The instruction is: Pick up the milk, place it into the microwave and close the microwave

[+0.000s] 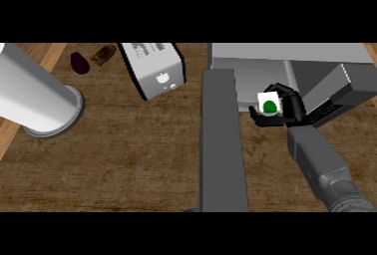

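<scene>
While our right hand [288,110] is carrying the milk [270,102], its fingers are curling round the carton, which is standing upright between them and the thumb. We are judging the microwave [294,62] cavity lying just beyond the fingertips, its door [221,139] swinging open leftward.

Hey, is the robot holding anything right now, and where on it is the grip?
Yes. The right hand holds the milk, a white carton with a green mark, its fingers curled round the carton's sides. The left hand is not in view.
</scene>
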Available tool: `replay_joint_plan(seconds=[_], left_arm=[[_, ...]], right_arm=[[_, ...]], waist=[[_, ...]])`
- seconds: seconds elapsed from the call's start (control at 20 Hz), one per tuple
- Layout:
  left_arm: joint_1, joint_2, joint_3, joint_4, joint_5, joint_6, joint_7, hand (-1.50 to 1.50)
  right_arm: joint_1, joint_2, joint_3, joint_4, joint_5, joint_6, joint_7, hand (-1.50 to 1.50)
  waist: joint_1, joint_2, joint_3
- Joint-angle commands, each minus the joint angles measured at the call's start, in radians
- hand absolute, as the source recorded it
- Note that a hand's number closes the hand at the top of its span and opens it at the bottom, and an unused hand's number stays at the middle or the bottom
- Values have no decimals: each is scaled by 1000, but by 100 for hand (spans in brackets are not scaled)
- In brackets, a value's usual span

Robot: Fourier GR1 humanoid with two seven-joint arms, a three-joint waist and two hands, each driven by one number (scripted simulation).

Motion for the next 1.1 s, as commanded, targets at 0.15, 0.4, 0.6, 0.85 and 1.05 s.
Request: replay_joint_plan(seconds=[0.15, 0.4, 0.6, 0.85, 1.05], left_arm=[[-50, -5, -15, 32, -34, -24, -9, -150], [-117, 9, -29, 64, -42, -8, -13, -150], [-117, 26, -35, 71, -16, -20, -3, -150], [-141, 54, -17, 92, -20, -16, -1, -150], [-149, 59, -27, 90, -33, -28, 2, -150]], right_arm=[[-87, -54, 0, 50, 18, -20, 67, 150], [-139, -110, 43, 55, 78, -145, 119, 150], [-160, -115, 26, 67, 72, -225, 147, 150], [-182, -156, 19, 79, 74, -258, 183, 150], [-182, -182, 26, 86, 86, -278, 187, 150]], waist=[[27, 14, 1], [44, 30, 2], [64, 37, 3], [87, 51, 5], [97, 58, 6]])
